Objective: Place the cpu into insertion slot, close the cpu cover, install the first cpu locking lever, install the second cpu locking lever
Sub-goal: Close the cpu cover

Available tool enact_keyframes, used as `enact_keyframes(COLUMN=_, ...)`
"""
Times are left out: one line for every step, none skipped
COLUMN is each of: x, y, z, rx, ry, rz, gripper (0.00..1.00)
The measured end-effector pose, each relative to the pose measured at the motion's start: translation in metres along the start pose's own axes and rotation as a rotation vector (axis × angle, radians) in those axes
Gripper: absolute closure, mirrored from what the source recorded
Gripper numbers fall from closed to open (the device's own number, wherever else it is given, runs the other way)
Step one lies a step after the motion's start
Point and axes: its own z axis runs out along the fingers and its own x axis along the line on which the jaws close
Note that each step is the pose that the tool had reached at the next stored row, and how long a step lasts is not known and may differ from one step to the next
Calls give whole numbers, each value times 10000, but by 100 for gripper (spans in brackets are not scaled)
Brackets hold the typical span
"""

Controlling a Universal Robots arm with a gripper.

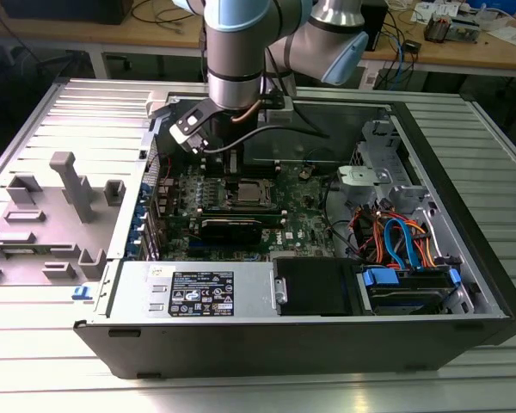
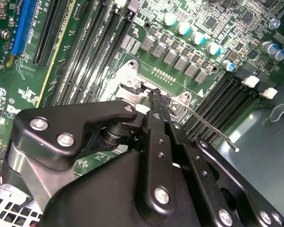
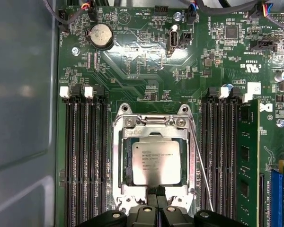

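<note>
From where I stand the arm hangs nearly vertical, grey tube and pale blue caps stacked one over the other; a second blue-capped joint juts off toward the exterior view's right; at the wrist a cable loops out and back; beneath it the black gripper points straight down; in the second wrist view its two long fingers lie pressed flat together, no gap down to the tip; in the first wrist view the fingertips meet likewise, though whether anything thin is nipped between them I can't make out.
</note>
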Motion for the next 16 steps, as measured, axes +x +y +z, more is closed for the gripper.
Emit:
enact_keyframes(x=2, y=-1, z=4, rx=-1, ry=1, rz=-9, gripper=89)
enact_keyframes(x=4, y=-3, z=10, rx=-1, ry=0, rz=-20, gripper=89)
enact_keyframes(x=6, y=-4, z=19, rx=-2, ry=0, rz=-34, gripper=89)
enact_keyframes(x=6, y=-6, z=27, rx=-2, ry=-1, rz=-48, gripper=89)
enact_keyframes(x=7, y=-8, z=35, rx=-2, ry=-1, rz=-63, gripper=89)
enact_keyframes(x=8, y=-9, z=40, rx=-3, ry=-2, rz=-74, gripper=89)
enact_keyframes(x=8, y=-12, z=46, rx=-3, ry=-2, rz=-86, gripper=89)
enact_keyframes(x=8, y=-15, z=50, rx=-3, ry=-3, rz=-96, gripper=89)
enact_keyframes(x=9, y=-18, z=56, rx=-5, ry=-2, rz=-114, gripper=89)
enact_keyframes(x=9, y=-20, z=59, rx=-5, ry=-2, rz=-124, gripper=89)
enact_keyframes(x=10, y=-23, z=62, rx=-5, ry=-2, rz=-135, gripper=89)
enact_keyframes(x=11, y=-29, z=67, rx=-7, ry=-2, rz=-160, gripper=89)
enact_keyframes(x=12, y=-30, z=71, rx=-8, ry=-1, rz=-177, gripper=89)
enact_keyframes(x=13, y=-30, z=75, rx=-8, ry=-1, rz=-188, gripper=89)
enact_keyframes(x=14, y=-31, z=80, rx=-7, ry=-4, rz=-201, gripper=89)
enact_keyframes(x=14, y=-32, z=83, rx=-8, ry=-6, rz=-210, gripper=89)
